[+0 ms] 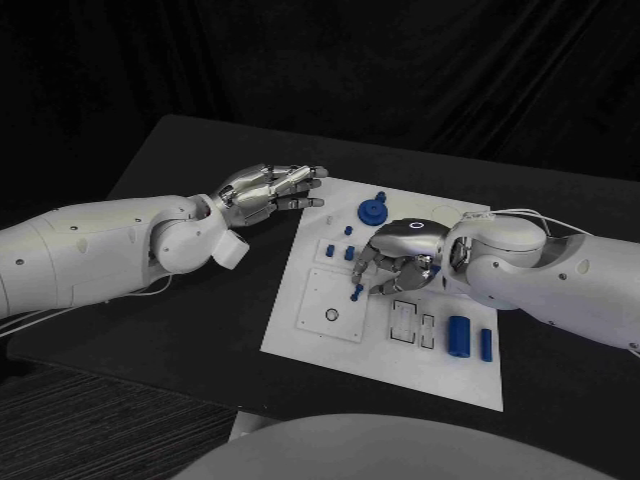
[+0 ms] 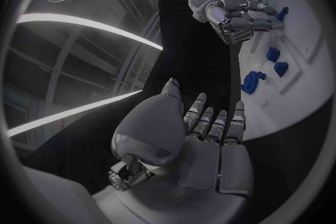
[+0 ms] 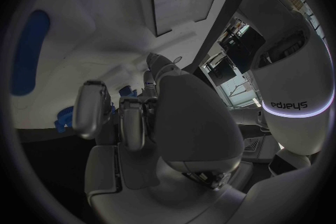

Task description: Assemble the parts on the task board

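Nearest to me, the near end of the white task board [image 1: 385, 372] lies flat on the black desk [image 1: 147, 320], and on it two long blue cylinders [image 1: 462, 335] rest side by side next to two rectangular outlines [image 1: 412, 322], laid out ready, I'd guess, to be picked up in turn. The right robot hand [image 1: 392, 262] hangs over the board's middle, fingers curled downward and pinching a small blue peg [image 1: 358, 291], its tip just above the raised square plate [image 1: 335, 303] with its round hole [image 1: 332, 316]. It looks poised to seat the peg somewhere there. The left robot hand [image 1: 270, 193] hovers at the board's far left corner, fingers spread and holding nothing, probably kept clear while the other works. Farther back I count one round blue knob piece [image 1: 372, 209] and three small blue blocks [image 1: 349, 254] sitting near it.
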You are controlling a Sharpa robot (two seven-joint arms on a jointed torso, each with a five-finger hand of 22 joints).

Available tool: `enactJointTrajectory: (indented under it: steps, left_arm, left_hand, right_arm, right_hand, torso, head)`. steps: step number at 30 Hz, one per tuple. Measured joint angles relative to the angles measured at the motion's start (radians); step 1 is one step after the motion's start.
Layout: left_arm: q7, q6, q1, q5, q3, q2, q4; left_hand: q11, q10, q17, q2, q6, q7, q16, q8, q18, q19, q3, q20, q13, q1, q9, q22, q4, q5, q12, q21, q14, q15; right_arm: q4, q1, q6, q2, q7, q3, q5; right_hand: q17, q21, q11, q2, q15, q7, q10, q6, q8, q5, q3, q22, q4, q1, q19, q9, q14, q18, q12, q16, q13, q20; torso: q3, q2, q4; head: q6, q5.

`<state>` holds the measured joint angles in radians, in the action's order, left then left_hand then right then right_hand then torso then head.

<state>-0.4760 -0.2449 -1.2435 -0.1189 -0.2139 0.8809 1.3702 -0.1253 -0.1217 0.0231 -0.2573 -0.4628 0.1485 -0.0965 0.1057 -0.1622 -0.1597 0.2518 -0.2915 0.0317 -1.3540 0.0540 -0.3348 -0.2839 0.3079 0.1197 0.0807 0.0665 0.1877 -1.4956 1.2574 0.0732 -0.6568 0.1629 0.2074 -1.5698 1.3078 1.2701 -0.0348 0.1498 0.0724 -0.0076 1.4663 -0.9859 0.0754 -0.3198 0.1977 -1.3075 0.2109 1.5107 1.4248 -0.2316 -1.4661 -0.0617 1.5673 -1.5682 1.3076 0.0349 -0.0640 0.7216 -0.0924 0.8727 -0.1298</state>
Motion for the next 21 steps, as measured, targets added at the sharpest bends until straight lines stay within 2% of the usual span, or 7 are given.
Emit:
enactJointTrajectory:
  steps: [6,10,14,17,21]
  left_arm:
    - [0.0,0.0,0.0,0.0,0.0,-0.001,0.0]
    - [0.0,0.0,0.0,0.0,0.0,-0.001,-0.001]
    - [0.001,-0.001,0.0,0.0,0.0,-0.001,-0.001]
    - [0.001,-0.001,0.0,0.0,0.0,-0.002,-0.002]
    - [0.002,-0.001,0.0,0.0,0.0,-0.002,-0.002]
  left_hand:
    - [0.0,0.0,0.0,0.0,0.0,0.0,0.0,0.0,0.0,0.0,0.0,0.0,0.0,0.0,0.0,0.0,0.0,0.0,0.0,0.0,0.0,0.0]
    - [0.0,0.0,0.0,0.0,0.0,0.0,0.0,0.0,0.0,0.0,0.0,0.0,0.0,0.0,0.0,0.0,0.0,0.0,0.0,0.0,0.0,0.0]
    - [0.0,0.0,0.0,0.0,0.0,0.0,0.0,0.0,0.0,0.0,0.0,0.0,0.0,0.0,0.0,0.0,0.0,0.0,0.0,0.0,0.0,0.0]
    - [0.0,0.0,0.0,0.0,0.0,0.0,0.0,0.0,0.0,0.0,0.0,0.0,0.0,0.0,0.0,0.0,0.0,0.0,0.0,0.0,0.0,0.0]
    - [-0.003,-0.003,0.0,-0.004,0.0,0.0,0.0,0.0,0.0,0.0,-0.003,0.0,0.0,-0.004,0.0,0.0,0.003,0.0,0.004,0.0,0.0,0.0]
  right_arm:
    - [0.004,-0.002,-0.002,0.002,0.0,0.0,0.007]
    - [0.006,-0.003,-0.003,0.002,-0.001,0.0,0.014]
    - [0.006,-0.003,-0.005,0.001,-0.001,0.0,0.021]
    - [0.005,-0.003,-0.007,0.0,-0.001,0.0,0.024]
    - [0.004,-0.003,-0.01,-0.001,-0.001,0.0,0.027]
  right_hand:
    - [0.0,-0.008,0.0,0.0,0.0,-0.002,0.0,-0.008,0.0,0.001,0.007,0.0,0.001,0.0,-0.005,0.0,0.0,0.0,0.0,0.0,0.0,0.002]
    - [0.0,-0.014,0.0,-0.009,0.0,0.002,0.0,-0.023,0.001,0.005,0.01,0.0,-0.001,-0.01,-0.01,0.0,0.0,0.0,0.0,0.0,0.0,0.003]
    - [0.0,-0.025,0.0,-0.015,0.0,0.006,0.0,-0.027,0.005,0.045,0.009,0.0,-0.001,-0.015,-0.019,0.003,0.0,0.0,0.0,0.0,0.0,0.005]
    - [0.0,-0.025,0.0,-0.01,0.0,0.011,0.0,-0.022,-0.002,0.102,-0.003,0.0,0.0,-0.035,-0.019,0.007,0.0,0.0,0.0,0.0,0.0,0.005]
    - [0.0,-0.025,0.0,-0.008,0.0,0.011,0.0,-0.022,-0.002,0.134,-0.014,0.0,0.003,-0.048,-0.019,0.008,0.0,0.0,0.0,0.0,0.0,0.005]
  torso:
    - [0.0003,-0.001,0.0]
    - [0.0002,-0.001,0.0]
    - [0.0002,-0.001,0.0001]
    - [0.0002,-0.001,0.0005]
    - [0.0003,-0.001,0.0006]
  head:
    - [0.0,-0.002]
    - [0.0,-0.002]
    - [0.0,-0.002]
    - [0.0,-0.003]
    - [0.0,-0.004]
